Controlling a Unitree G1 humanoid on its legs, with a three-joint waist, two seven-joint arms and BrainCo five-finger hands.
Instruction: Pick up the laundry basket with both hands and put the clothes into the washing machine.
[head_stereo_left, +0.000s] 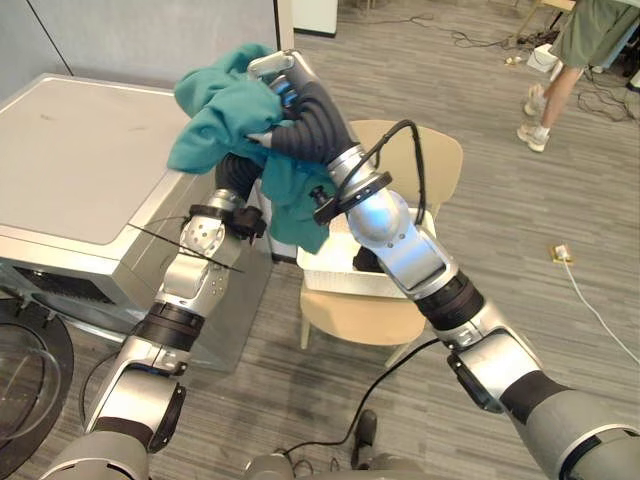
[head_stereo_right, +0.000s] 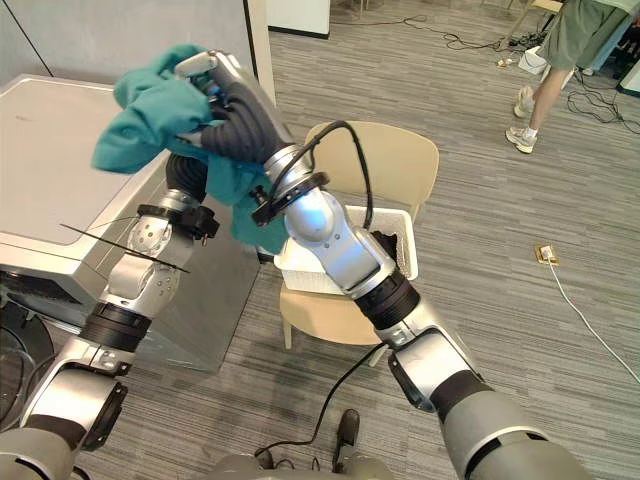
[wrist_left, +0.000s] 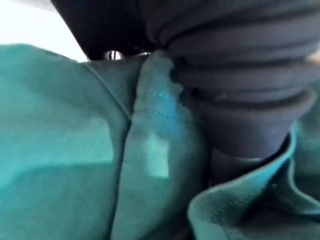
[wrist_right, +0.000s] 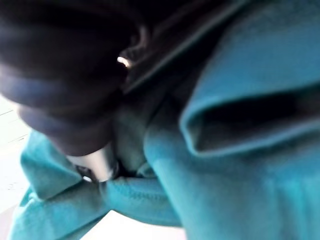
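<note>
A teal cloth (head_stereo_left: 215, 110) is bunched up high over the corner of the silver washing machine (head_stereo_left: 80, 160). My right hand (head_stereo_left: 275, 68) reaches across from the right and sits on top of the bundle, its silver fingers curled into the cloth. My left hand (head_stereo_left: 237, 178) comes up from below, its dark ribbed cover pressed into the underside of the cloth (wrist_left: 60, 150). The white laundry basket (head_stereo_left: 340, 272) stands on a tan chair (head_stereo_left: 440, 150) behind my right arm, with something dark inside it. Teal folds (wrist_right: 240, 165) lie close against the right wrist.
The machine's round glass door (head_stereo_left: 25, 370) hangs open at the lower left. A person (head_stereo_left: 575, 50) stands at the far right among cables. A white cord and plug (head_stereo_left: 560, 253) lie on the grey floor to the right of the chair.
</note>
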